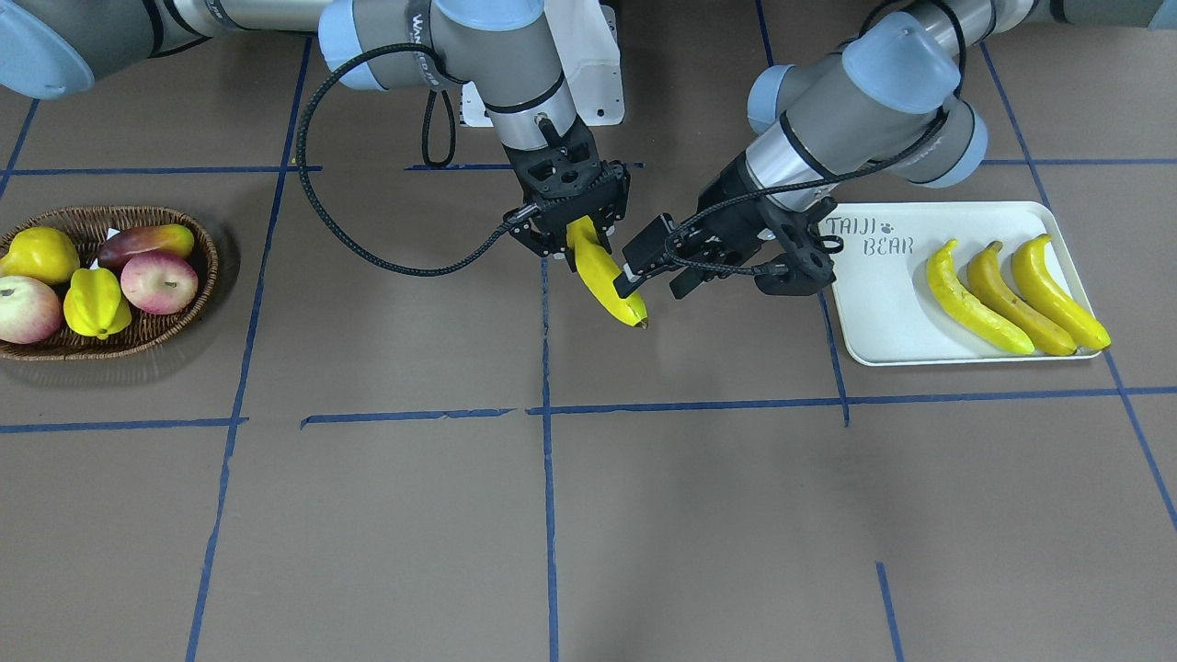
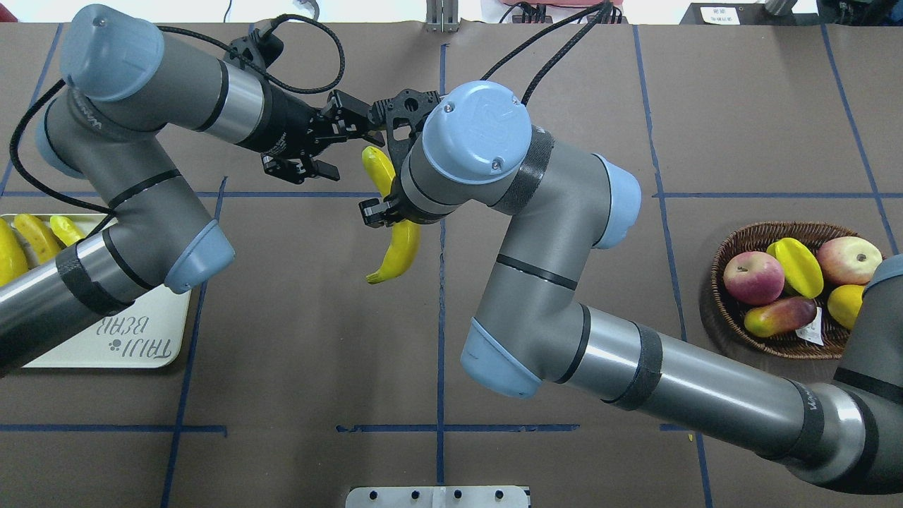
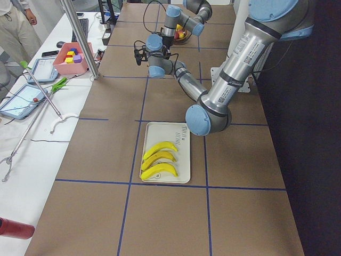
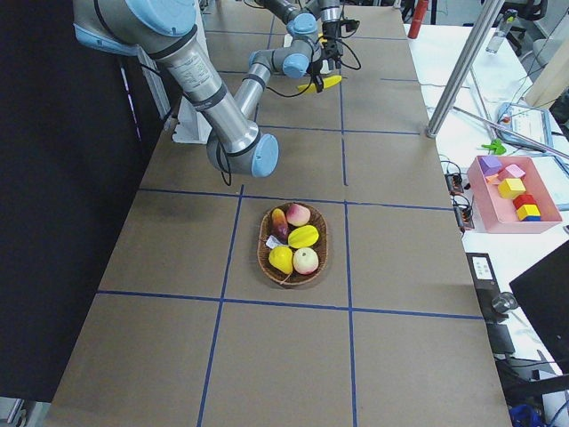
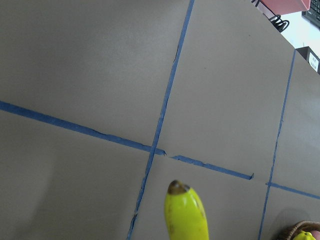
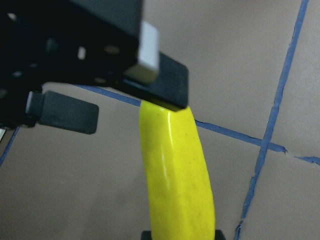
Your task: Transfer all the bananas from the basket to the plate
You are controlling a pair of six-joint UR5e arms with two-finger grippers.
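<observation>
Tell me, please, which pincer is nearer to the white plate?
Left. The left pincer hangs beside the plate's lettered end. The right pincer, holding a banana, sits beyond it, farther from the plate.

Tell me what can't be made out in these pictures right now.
Overhead exterior: the right end effector is mostly hidden under its own arm's wrist; the plate is cut by the view's left edge and partly covered by the left arm.
Right wrist view: blurred, so whether the left end effector touches the banana cannot be told.
Left wrist view: only a sliver of the basket shows at the bottom corner.
</observation>
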